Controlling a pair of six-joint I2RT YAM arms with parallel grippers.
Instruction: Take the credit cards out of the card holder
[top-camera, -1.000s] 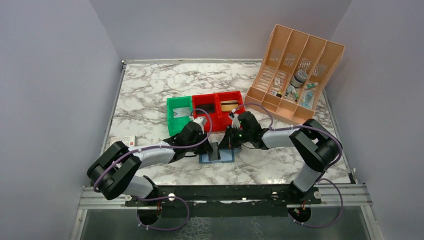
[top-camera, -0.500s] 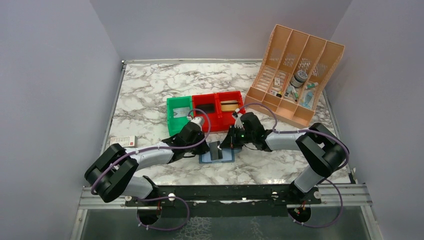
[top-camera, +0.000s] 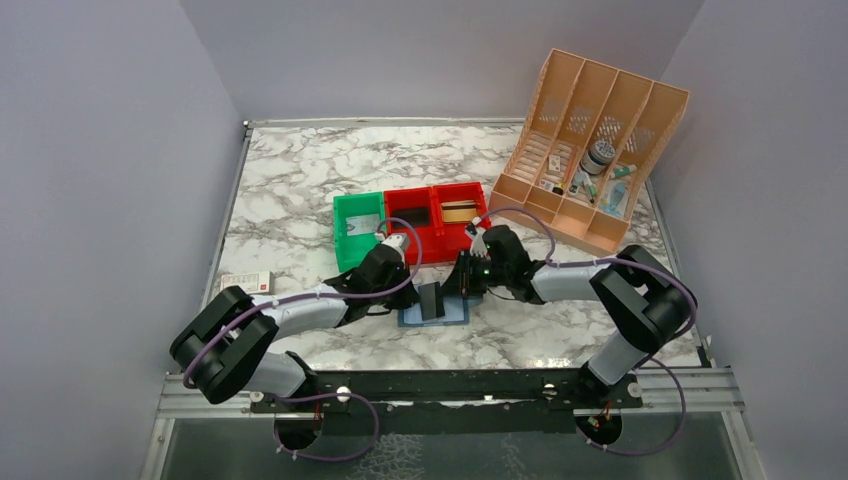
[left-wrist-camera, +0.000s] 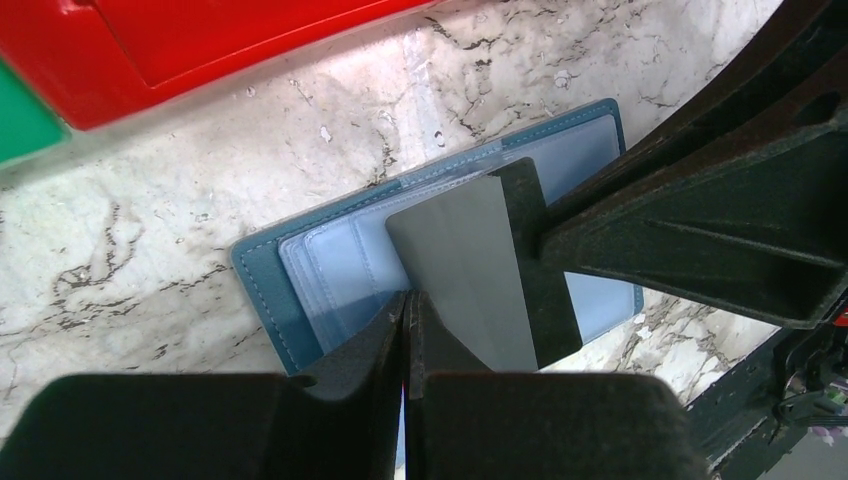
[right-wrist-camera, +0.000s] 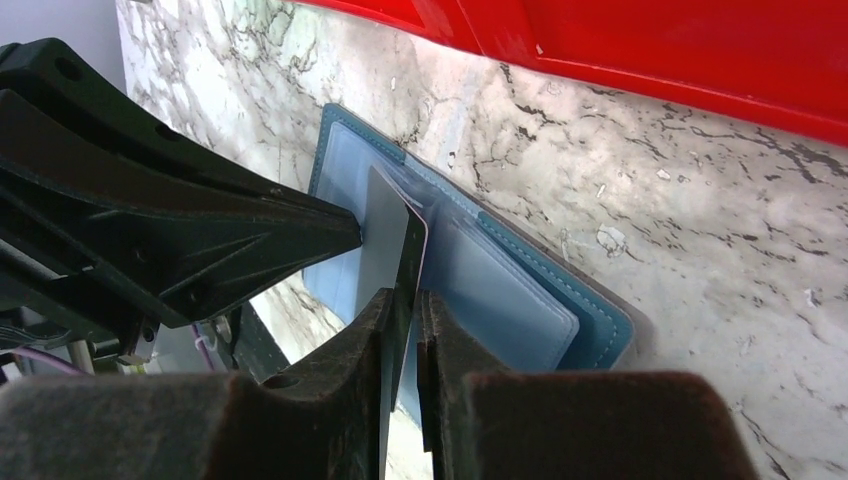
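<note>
One grey card (left-wrist-camera: 455, 270) between parted fingers of right end effector (right-wrist-camera: 405, 296) (left end effector (left-wrist-camera: 408, 300) pressed together); wallet (left-wrist-camera: 262, 275) open.

The card holder (top-camera: 452, 316) lies open on the table (top-camera: 300, 180), midway between the left and right edges and nearer the near edge. A card (top-camera: 430, 300) stands over it, the left gripper (left-wrist-camera: 407, 300) touching its left side and the right gripper (right-wrist-camera: 405, 300) slightly open around its right edge. Just behind the card holder a row of three bins (top-camera: 436, 215) runs left to right. A slotted rack (top-camera: 560, 215) sits toward the far right corner, and a flat box (top-camera: 246, 281) lies by the left edge.
</note>
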